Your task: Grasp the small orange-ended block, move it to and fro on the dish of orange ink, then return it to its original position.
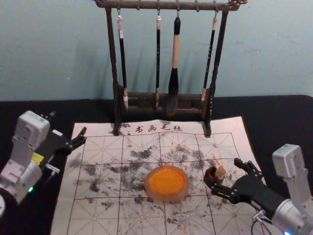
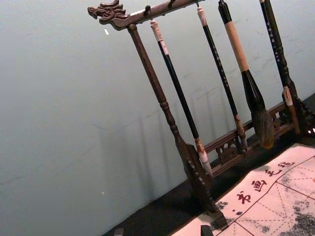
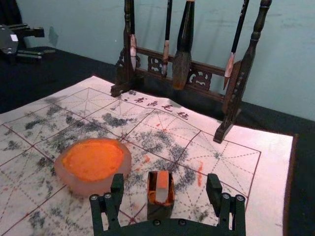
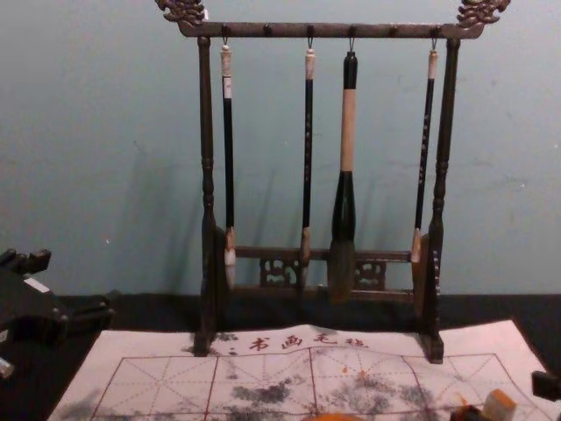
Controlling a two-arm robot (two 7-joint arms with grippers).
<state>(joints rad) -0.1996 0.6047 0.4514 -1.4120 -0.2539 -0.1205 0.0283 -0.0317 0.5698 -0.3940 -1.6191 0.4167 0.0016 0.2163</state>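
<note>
Right hand [image 1: 222, 171]: gaps both sides of block [image 3: 161, 191]; dish [image 1: 166, 198] near (snug).

we see the pale, orange-stained block [image 1: 220, 173] tilted in a small dark holder [image 3: 160, 211], apart from the dish [image 1: 167, 198] and to its right. the dish is pale, roundish, flat on the mat [image 1: 100, 211], with bright orange ink [image 1: 167, 180] in it.

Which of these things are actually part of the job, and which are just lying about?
Part of the job:
- small block in its dark holder
- dish of orange ink
- right gripper, open, fingers either side of the block

Just there:
- brush stand and its four hanging brushes
- marked mat
- left gripper, idle at the left
</note>
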